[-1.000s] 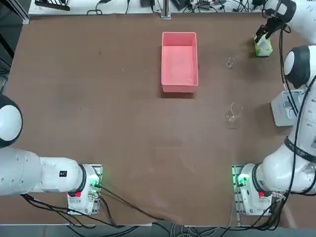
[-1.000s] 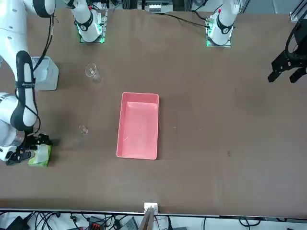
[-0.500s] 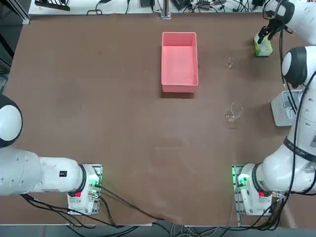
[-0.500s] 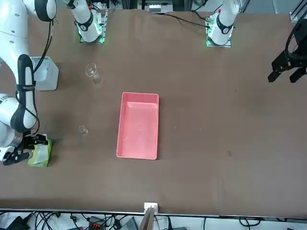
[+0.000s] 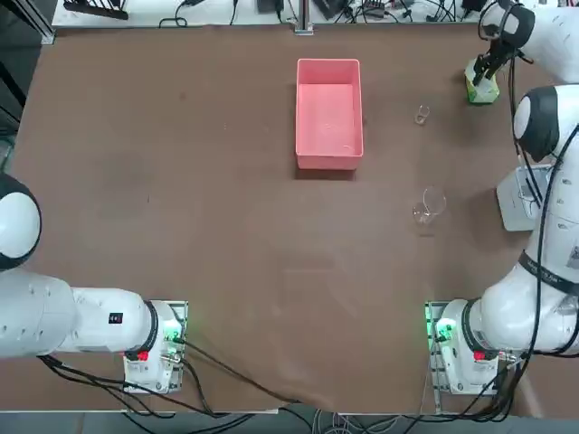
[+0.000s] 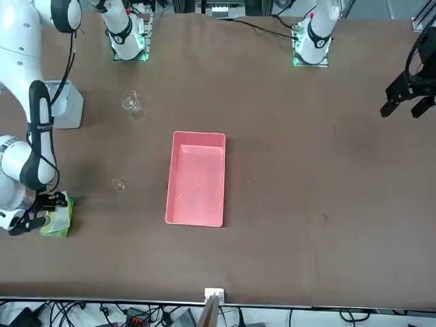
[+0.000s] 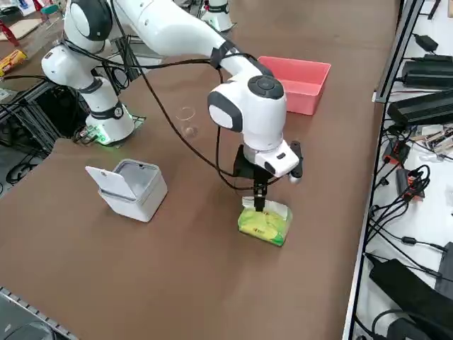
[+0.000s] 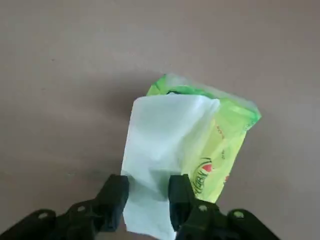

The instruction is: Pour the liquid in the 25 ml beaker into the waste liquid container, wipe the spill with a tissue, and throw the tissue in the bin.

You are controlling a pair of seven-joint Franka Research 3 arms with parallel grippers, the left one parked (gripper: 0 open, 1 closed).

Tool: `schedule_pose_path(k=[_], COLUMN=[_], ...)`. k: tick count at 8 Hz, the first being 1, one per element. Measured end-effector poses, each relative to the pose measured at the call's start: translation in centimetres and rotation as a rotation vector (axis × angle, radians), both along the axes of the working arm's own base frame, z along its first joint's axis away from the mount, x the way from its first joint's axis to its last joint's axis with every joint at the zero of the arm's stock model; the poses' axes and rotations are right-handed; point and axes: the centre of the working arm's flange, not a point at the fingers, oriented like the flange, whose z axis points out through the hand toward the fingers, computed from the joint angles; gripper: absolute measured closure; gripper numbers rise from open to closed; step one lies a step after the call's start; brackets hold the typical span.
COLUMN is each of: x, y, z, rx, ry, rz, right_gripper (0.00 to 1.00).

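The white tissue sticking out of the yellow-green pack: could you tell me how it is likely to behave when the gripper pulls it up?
The tissue looks thin and creased, so it will probably hang limp between the right gripper fingers. It seems very light. The soft tissue pack lies loose on the table and may lift or slide along with it.

I see a big brown table (image 5: 181, 181). A pink tray (image 5: 329, 113) lies on it near the far edge. To the right of the tray sits a tiny glass beaker (image 5: 422, 115). A bigger glass beaker (image 5: 429, 206) sits closer to me. A small grey bin (image 7: 131, 188) with its lid up stands by the right edge. A yellow-green tissue pack (image 7: 265, 222) lies in the far right corner, well apart from the bin.
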Motion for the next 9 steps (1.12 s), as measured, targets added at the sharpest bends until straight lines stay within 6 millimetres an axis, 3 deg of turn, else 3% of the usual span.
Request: schedule_pose_path(k=[1,2,3,4,9], x=[0.1,0.2,0.4,0.5,1.1], y=[0.0,0.0,-0.1,-0.1,0.3], z=[-0.1,0.1,0.3,0.6,2.8], rx=[-0.002,-0.005,-0.010,-0.022,-0.061], ry=[-0.002,-0.004,-0.008,-0.009,0.016], rz=[0.002,0.003,0.005,0.013,0.053], right_gripper=[0.67,0.71,0.90,0.98,0.98])
